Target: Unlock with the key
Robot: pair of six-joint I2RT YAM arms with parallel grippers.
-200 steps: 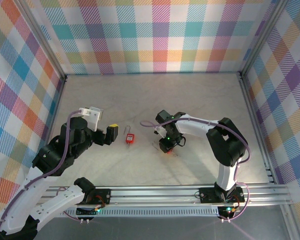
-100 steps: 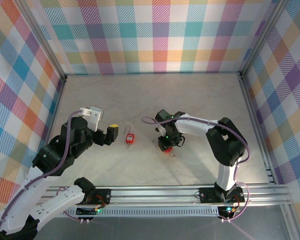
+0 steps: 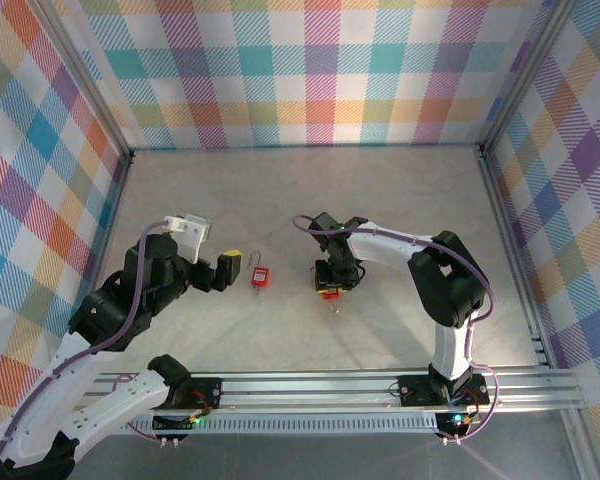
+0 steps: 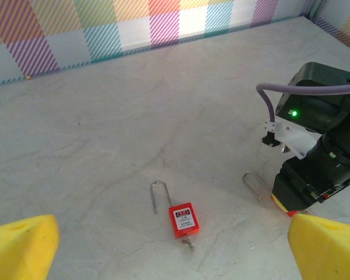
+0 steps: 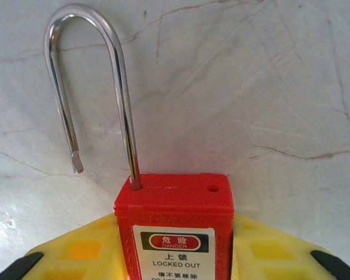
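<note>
Item: held lock (image 5: 174, 221), red body with a "LOCKED OUT" label, pinched by its sides between the yellow fingers (image 5: 87, 252) of the right claw (image 3: 330, 284). It sits down at the table (image 3: 280, 190), near and to the right of the loose lock (image 4: 182, 220); whether it rests on the surface cannot be told. Shackle (image 5: 114, 76): one leg seated in the body, the other hanging free with its socket empty, so it reads as sprung open. Item: loose lock, red, flat on the table, touched by neither claw. A small metal piece at its base is probably the key (image 4: 188, 242), and its shackle is sprung open too. Left claw (image 3: 224, 268): spread wide, holding nothing, just left of the loose lock, apart from it and facing it. Step, as judged: the held lock looks finished or nearly so, and the loose lock is open too, so setting down the held one is what remains. Next move, as judged: the right claw sets the held lock down near the loose one and lets go. The loose lock lies free and may slide or spin under a skewed grip.
</note>
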